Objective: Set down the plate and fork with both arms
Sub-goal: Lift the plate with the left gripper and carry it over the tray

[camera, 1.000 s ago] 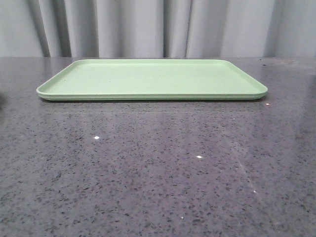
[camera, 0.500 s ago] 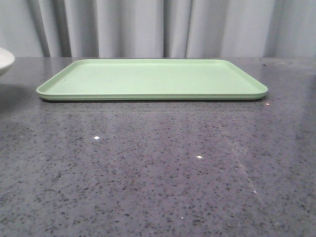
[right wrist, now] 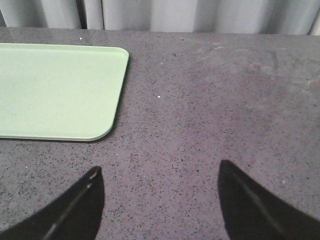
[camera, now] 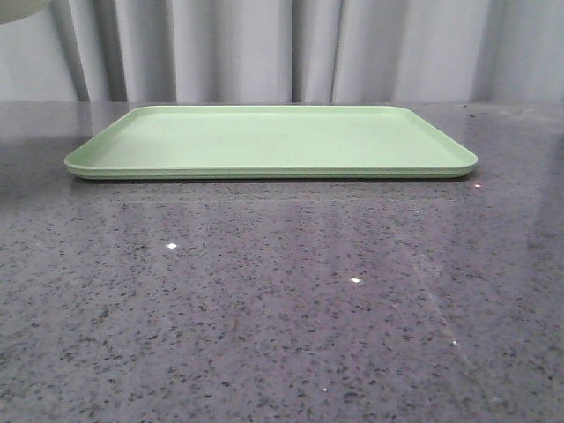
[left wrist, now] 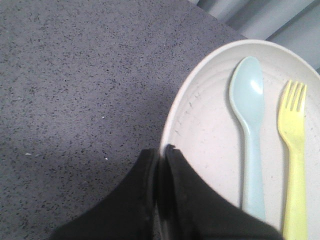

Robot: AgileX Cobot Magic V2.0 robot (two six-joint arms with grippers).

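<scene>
1. Cream-coloured and matte, the wide round plastic plate (left wrist: pixel 210 140) shows in the front view only as a small piece of rim in the upper left corner (camera: pixel 18 9); half a second ago that rim was lower, at the left edge near the desk level, so the plate has gone up.
2. The flat rectangular light-green tray (camera: pixel 273 141) lies on the speckled dark grey stone desk (camera: pixel 282 308) at the same place as before, with nothing on it.
3. In the plate lie two utensils side by side, not touching: a light-blue plastic spoon with a rounded end (left wrist: pixel 250 135) and the slim bright-yellow plastic fork (left wrist: pixel 294 150).
4. The left tool (left wrist: pixel 162 155) is clamped on the plate rim, its black fingers pressed close together.
5. The right tool (right wrist: pixel 160 195) stands wide apart over bare desk, just beside the tray corner, holding nothing.
6. The plate's far side and the fork's handle end are cut off in the left wrist view.
</scene>
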